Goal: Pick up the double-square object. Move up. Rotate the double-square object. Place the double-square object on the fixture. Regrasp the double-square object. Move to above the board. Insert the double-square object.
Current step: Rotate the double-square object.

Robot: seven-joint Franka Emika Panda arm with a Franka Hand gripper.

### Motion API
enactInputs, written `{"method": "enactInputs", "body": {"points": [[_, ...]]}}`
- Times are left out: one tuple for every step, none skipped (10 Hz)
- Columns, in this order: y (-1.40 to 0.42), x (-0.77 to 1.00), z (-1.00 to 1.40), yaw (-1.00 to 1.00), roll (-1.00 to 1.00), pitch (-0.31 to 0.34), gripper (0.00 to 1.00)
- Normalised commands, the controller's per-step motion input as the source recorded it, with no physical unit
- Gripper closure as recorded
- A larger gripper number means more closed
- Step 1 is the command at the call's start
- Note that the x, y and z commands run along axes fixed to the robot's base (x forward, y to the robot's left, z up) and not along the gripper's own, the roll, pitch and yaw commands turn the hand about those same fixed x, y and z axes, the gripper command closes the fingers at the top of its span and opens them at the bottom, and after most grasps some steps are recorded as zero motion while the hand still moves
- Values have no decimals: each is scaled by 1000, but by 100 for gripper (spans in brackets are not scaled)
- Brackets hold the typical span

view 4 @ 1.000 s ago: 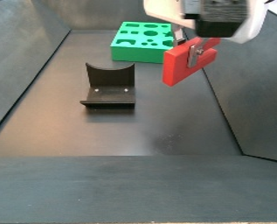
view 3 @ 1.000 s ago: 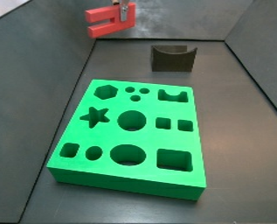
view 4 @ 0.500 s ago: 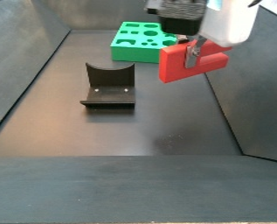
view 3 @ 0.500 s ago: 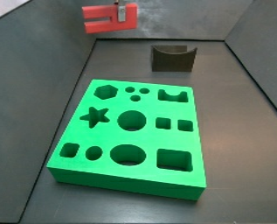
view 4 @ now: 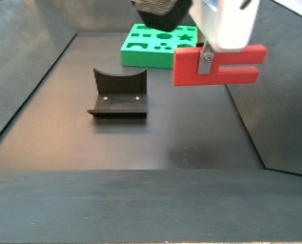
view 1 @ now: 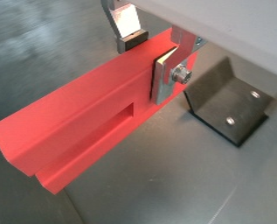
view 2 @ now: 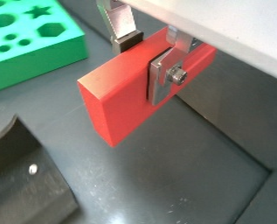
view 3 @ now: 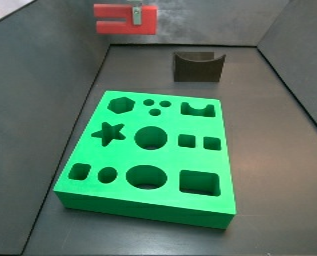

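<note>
We judge the rotate step to be in hand: the tool [view 4: 214, 63] hangs in the air above the dark floor, closed on the red block [view 4: 218, 66], with its silver fingers [view 1: 166, 73] pressed flat against the block's two faces in both wrist views. In a side view the block reads as a level sideways U, its two square prongs pointing away from the tool; it is clear of everything, well apart from the green board [view 3: 153, 150] and off to one side of the fixture [view 4: 117, 92]. The next move, as we see it, calls for carrying the block over to the fixture and lowering it until it rests there — the grip has to stay firm and the block square to the bracket, or it may tip when let go. The fixture stands bare in both side views, nothing on or in it. The board's cut-outs — star, hexagon, circles, squares — all look empty too, so the insertion is not yet done. Which hole is meant for the block we cannot tell for certain.
</note>
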Motion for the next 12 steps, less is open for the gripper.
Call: {"method": "enactInputs", "body": {"points": [[11,0,-10,-1000,1,-9,100],[11,0,-10,-1000,1,-9,100],[10,0,-10,-1000,1,-10,100],[11,0,-10,-1000,1,-10,100],[11,0,-10,-1000,1,-11,100],[11,0,-10,-1000,2,-11,100],[11,0,-10,-1000,2,-12,100],[11,-1,-10,-1000,2,-13,100],[11,-1,-10,-1000,2,-13,100],[11,-1,-10,-1000,2,-14,100],[11,-1,-10,-1000,2,-15,100],[11,-2,-10,-1000,2,-16,100]]}}
